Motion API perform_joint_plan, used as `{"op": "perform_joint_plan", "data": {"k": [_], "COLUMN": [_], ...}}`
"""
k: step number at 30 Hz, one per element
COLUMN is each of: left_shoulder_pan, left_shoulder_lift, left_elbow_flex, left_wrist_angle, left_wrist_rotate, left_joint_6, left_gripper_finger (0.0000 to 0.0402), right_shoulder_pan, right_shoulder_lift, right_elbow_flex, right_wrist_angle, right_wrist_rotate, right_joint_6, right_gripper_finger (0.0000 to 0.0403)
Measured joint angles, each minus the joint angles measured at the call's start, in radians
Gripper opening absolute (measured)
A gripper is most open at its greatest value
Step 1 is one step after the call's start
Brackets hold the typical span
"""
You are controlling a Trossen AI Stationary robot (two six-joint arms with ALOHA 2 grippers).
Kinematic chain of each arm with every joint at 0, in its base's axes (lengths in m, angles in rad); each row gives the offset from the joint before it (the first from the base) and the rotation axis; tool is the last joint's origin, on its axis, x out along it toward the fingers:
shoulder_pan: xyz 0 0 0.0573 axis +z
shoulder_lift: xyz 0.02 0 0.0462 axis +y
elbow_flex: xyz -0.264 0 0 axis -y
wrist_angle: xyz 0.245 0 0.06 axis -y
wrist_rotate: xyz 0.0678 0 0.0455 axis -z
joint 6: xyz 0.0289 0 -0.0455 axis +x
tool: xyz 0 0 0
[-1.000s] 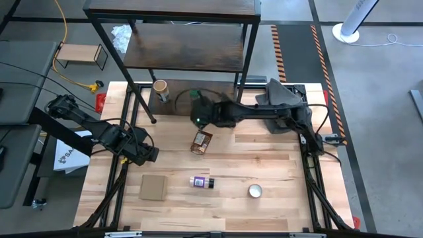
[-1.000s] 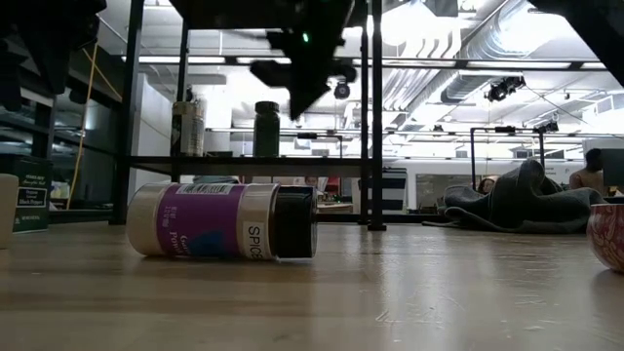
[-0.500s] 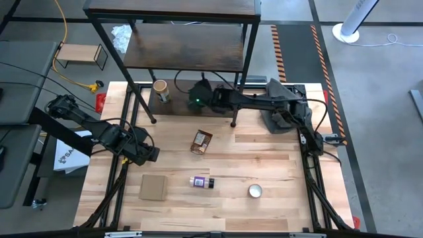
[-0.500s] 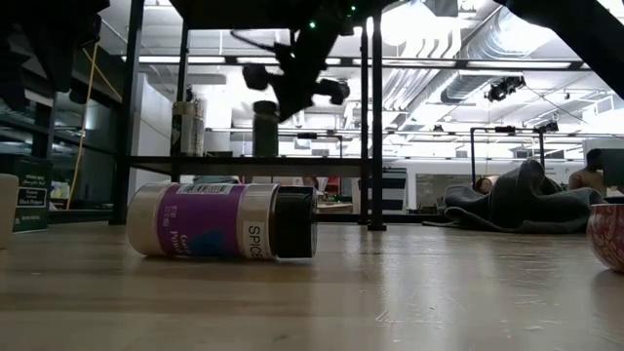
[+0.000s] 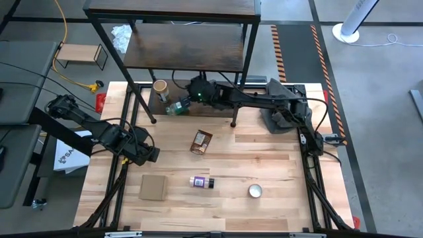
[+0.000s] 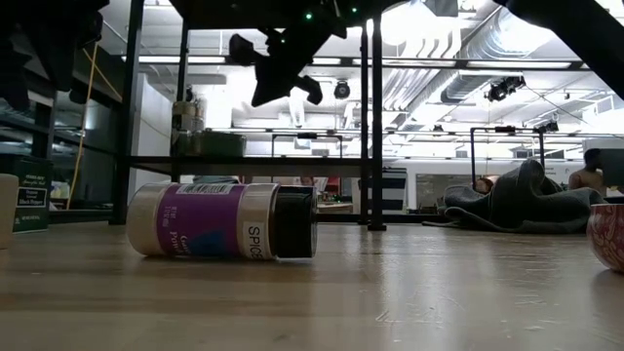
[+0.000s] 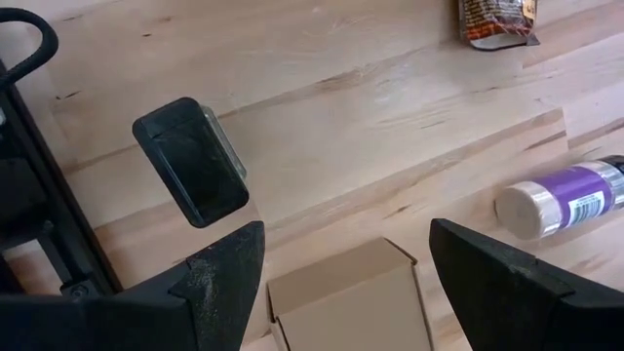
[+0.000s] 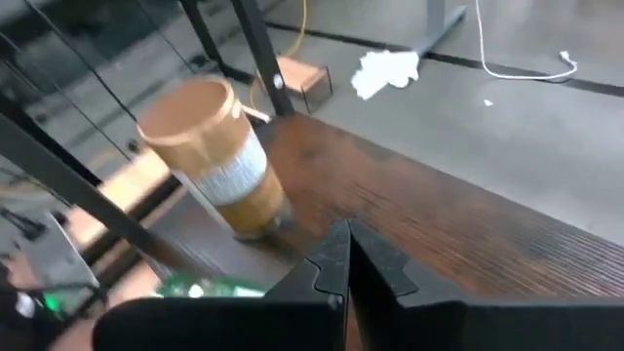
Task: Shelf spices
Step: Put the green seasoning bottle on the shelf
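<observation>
The shelf (image 5: 192, 46) stands at the table's far edge. On its bottom board (image 8: 468, 234) the tan-lidded jar (image 8: 210, 156) stands upright, and the green-lidded jar (image 5: 174, 107) lies on its side next to it. My right gripper (image 8: 341, 263) is shut and hovers over this board, just right of both jars (image 5: 196, 89). The brown-orange pouch (image 5: 201, 141) and the purple-labelled jar (image 6: 219, 221) lie on the table. My left gripper (image 7: 341, 283) is open near the left edge, with the small dark tin (image 7: 190, 161) just ahead of it.
A flat cardboard square (image 5: 153, 187) and a round silvery disc (image 5: 255, 191) lie on the near part of the table. A dark cloth heap (image 5: 281, 106) sits at the right far corner. The shelf's black frame posts (image 5: 234, 99) stand beside my right arm.
My right gripper has moved toward the far edge and leftward, in over the shelf's bottom board. The green-lidded jar that stood upright there has tipped over toward the left. It now lies on its side by the tan-lidded jar.
</observation>
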Motion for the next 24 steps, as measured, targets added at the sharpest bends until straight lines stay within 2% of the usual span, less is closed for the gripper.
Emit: {"op": "perform_joint_plan", "data": {"k": [2,7,14,18,24], "left_shoulder_pan": [0.0,0.0,0.075,0.128,0.161], "left_shoulder_lift": [0.0,0.0,0.0,0.0,0.0], "left_elbow_flex": [0.0,0.0,0.0,0.0,0.0], "left_wrist_angle": [0.001,0.012,0.094,0.166,0.191], "left_wrist_rotate": [-0.002,-0.081,-0.18,-0.206,-0.201], "left_joint_6": [0.008,0.051,0.216,0.302,0.34], "left_gripper_finger": [0.0287,0.0287,0.0287,0.0287,0.0287], "right_shoulder_pan": [0.0,0.009,0.015,0.015,0.024], "right_shoulder_lift": [-0.005,-0.006,-0.007,-0.007,-0.007], "right_elbow_flex": [0.0,0.0,0.0,0.0,0.0], "right_wrist_angle": [-0.036,-0.028,-0.023,-0.025,-0.023], "right_wrist_rotate": [-0.043,-0.279,-0.392,-0.481,-0.485], "right_joint_6": [-0.042,-0.203,-0.218,-0.336,-0.472], "right_gripper_finger": [0.0,0.0,0.001,0.0058,0.0177]}}
